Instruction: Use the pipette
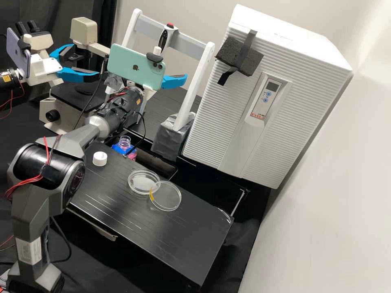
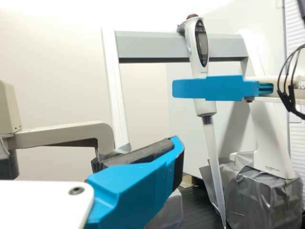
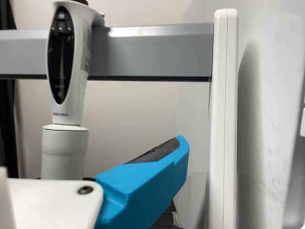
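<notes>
The blue fingers [image 1: 79,73] of my left gripper [image 1: 81,61] stand wide apart with nothing between them, up by the head of the microscope [image 1: 61,108]. My right gripper [image 2: 190,88] is level with the pipette [image 2: 200,45], lying across its lower body. It has just closed; whether it holds the pipette I cannot tell. The pipette hangs upright from the grey crossbar of its white stand [image 1: 191,45], long clear tip pointing down.

Both arms come in from the left of the high view. The right one's forearm rises from a big grey joint near the camera, and the left wrist sits farther back. Each wrist carries one phone, two in all.

Below lies a black ribbed tray [image 1: 171,232] on the black bench. On it I count two clear round dishes [image 1: 142,181], rims touching, and one white cap [image 1: 99,158]. At its far edge stands one open bottle [image 1: 125,143] of pink liquid. One white ribbed cabinet [image 1: 252,122] stands by the pale wall at right.
</notes>
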You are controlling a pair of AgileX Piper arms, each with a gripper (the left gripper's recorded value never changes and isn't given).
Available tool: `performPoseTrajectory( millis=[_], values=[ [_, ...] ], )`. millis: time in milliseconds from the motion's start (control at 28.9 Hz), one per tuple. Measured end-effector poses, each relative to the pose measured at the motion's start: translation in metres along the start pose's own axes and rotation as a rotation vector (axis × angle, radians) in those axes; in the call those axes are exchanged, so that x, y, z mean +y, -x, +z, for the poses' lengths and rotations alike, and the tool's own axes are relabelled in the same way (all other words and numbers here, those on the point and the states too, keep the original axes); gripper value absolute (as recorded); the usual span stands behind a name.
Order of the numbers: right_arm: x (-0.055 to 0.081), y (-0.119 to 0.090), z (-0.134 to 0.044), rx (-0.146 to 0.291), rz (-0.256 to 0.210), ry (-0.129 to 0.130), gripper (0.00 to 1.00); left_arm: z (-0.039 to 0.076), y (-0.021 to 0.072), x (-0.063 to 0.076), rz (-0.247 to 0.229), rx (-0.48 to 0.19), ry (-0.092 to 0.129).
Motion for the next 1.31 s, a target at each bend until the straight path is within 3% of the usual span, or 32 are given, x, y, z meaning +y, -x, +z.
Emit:
performPoseTrajectory(
  millis=[208, 277, 346, 934, 1038, 1315],
  values=[
    [0.004, -0.002, -0.004, 0.008, 0.011, 0.002, 0.00, 0.000, 0.0007, -0.001, -0.006, -0.005, -0.004],
    [0.004, -0.002, -0.004, 0.010, 0.013, 0.009, 0.00, 0.000, 0.0007, -0.002, -0.006, -0.005, 0.014],
    [0.004, -0.002, -0.004, 0.010, 0.013, 0.024, 0.00, 0.000, 0.0007, -0.002, -0.006, -0.005, 0.017],
    [0.000, -0.002, -0.008, 0.011, 0.007, 0.016, 0.00, -0.002, 0.0016, -0.002, -0.011, -0.001, 0.016],
    [0.000, -0.002, -0.008, 0.011, 0.007, 0.020, 0.00, -0.003, 0.0016, -0.002, -0.011, 0.000, 0.029],
    [-0.004, -0.001, -0.013, 0.023, -0.004, 0.042, 0.00, -0.003, 0.0021, -0.003, -0.013, 0.002, 0.031]
  ],
)
